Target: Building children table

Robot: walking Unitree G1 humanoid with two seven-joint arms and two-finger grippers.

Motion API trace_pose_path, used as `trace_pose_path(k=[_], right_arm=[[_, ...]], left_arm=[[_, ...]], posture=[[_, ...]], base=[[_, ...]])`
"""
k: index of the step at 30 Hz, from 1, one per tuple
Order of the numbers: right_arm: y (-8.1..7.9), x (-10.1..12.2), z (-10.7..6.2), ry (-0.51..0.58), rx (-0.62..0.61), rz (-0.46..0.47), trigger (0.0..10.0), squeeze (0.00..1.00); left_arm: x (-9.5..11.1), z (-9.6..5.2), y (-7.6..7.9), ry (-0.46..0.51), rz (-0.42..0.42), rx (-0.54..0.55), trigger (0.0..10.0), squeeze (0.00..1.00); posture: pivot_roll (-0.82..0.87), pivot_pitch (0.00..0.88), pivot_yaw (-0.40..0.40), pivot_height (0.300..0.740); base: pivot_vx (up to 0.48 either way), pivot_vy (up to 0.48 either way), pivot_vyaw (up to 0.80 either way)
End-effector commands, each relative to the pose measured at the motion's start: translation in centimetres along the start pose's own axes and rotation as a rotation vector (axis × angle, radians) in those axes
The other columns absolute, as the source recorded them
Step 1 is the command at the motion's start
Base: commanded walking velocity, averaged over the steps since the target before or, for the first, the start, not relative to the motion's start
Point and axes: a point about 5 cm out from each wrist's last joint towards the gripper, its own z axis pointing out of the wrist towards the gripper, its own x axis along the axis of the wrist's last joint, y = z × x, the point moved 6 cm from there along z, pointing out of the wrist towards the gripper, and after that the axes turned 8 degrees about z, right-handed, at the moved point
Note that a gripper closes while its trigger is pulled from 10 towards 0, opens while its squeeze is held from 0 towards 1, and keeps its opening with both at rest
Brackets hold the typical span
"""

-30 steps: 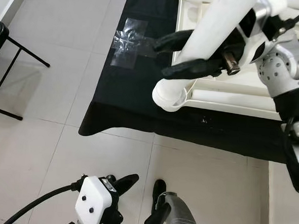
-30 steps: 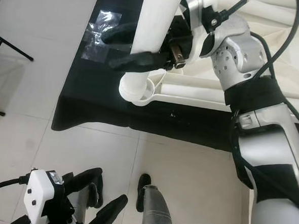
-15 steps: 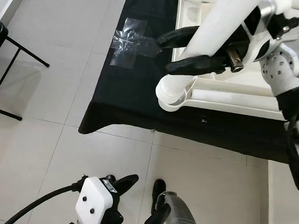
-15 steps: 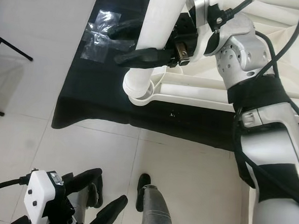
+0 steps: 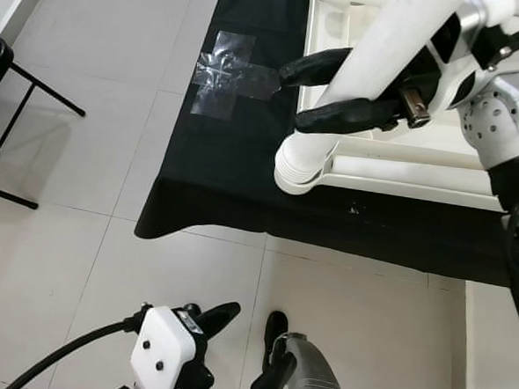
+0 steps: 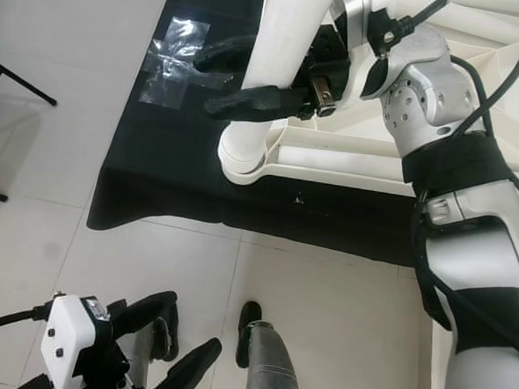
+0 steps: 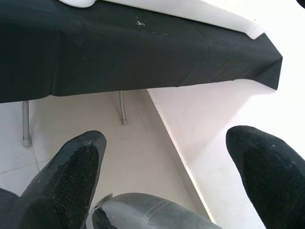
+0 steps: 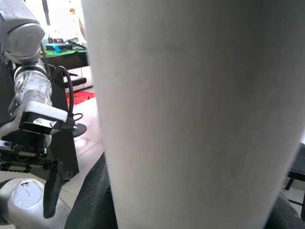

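While right tool [image 5: 323,94] grips table leg [image 5: 373,65], socket [image 5: 301,166] lies inside table edge.

Since one second ago, the right gripper [image 5: 329,95] with the thick white plastic table leg [image 5: 373,69] has moved a little toward the right of the frame.
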Motion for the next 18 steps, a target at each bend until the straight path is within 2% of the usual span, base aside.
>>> trace_pose_path(k=[1,18], right_arm=[[-0.32,-3.63,-0.43,-0.096,-0.010,0.121,10.0,0.00],[-0.90,-4.52,-0.03,-0.189,0.033,0.131,10.0,0.00]], left_arm=[[-0.27,-0.28,0.64,-0.015,-0.030,-0.018,10.0,0.00],[-0.18,-0.20,0.60,-0.016,-0.030,-0.018,10.0,0.00]], posture=[[0.12,0.556,-0.056,0.740],[0.11,0.557,-0.059,0.740]], base=[[0.000,0.000,0.00],[0.000,0.000,0.00]])
